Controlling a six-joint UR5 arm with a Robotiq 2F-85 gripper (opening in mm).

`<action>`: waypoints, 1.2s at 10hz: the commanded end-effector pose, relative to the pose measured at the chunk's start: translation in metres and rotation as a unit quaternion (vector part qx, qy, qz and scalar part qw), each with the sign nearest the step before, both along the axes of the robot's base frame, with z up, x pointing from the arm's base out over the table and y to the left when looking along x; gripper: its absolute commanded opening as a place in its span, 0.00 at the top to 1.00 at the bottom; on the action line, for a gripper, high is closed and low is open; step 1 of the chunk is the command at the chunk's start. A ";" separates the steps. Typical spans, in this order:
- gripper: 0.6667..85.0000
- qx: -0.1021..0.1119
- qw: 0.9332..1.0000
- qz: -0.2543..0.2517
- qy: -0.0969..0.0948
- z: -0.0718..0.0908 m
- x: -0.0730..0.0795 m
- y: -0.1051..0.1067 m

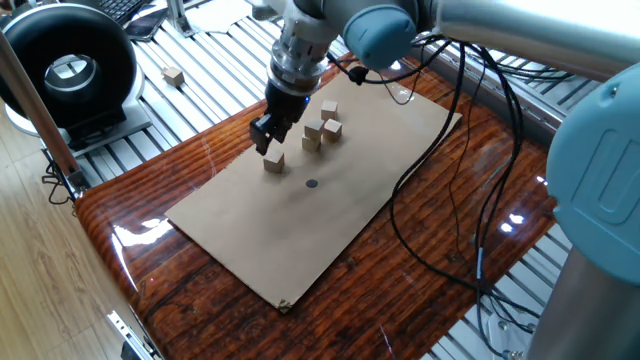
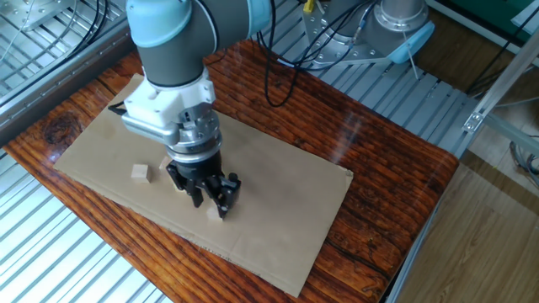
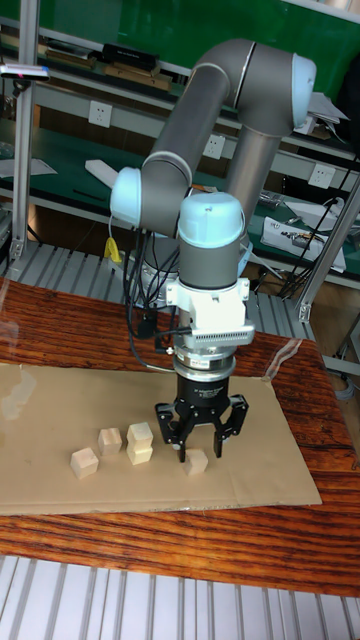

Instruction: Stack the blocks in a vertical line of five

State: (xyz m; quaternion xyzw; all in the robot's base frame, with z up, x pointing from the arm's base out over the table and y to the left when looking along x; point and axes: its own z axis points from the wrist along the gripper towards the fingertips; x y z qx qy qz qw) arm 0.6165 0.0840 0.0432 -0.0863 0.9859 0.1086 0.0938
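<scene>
Glossy red-brown wooden bench (image 1: 480, 190) carries large flat brown cardboard sheet (image 1: 350, 200). UR5 arm's two-finger gripper (image 3: 201, 449) hangs over sheet, fingers (image 3: 183, 442) spread wide, holding nothing. Lone pale tan wooden cube (image 3: 197, 461) sits directly beneath, between fingertips. Remaining pale cubes (image 3: 127, 442) cluster on sheet beside it, one atop another.

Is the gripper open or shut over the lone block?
Open: the gripper has its fingers spread either side of the block, which sits on the cardboard.
</scene>
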 end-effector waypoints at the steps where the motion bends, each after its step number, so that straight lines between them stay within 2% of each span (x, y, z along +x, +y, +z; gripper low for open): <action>1: 0.37 0.005 1.000 -0.002 -0.009 -0.009 0.001 0.001; 2: 0.52 0.006 1.000 -0.006 -0.011 -0.012 0.003 0.001; 3: 0.58 0.009 1.000 -0.015 -0.019 -0.012 0.008 0.002; 5: 0.70 0.011 1.000 -0.021 -0.013 -0.011 0.006 0.002; 6: 0.70 0.004 1.000 -0.013 -0.009 -0.006 0.003 -0.006; 8: 0.48 0.008 1.000 0.003 0.005 0.012 -0.003 -0.012; 9: 0.48 0.003 1.000 0.003 0.003 0.012 -0.003 -0.008; 12: 0.45 -0.005 1.000 0.005 -0.013 -0.004 0.001 -0.002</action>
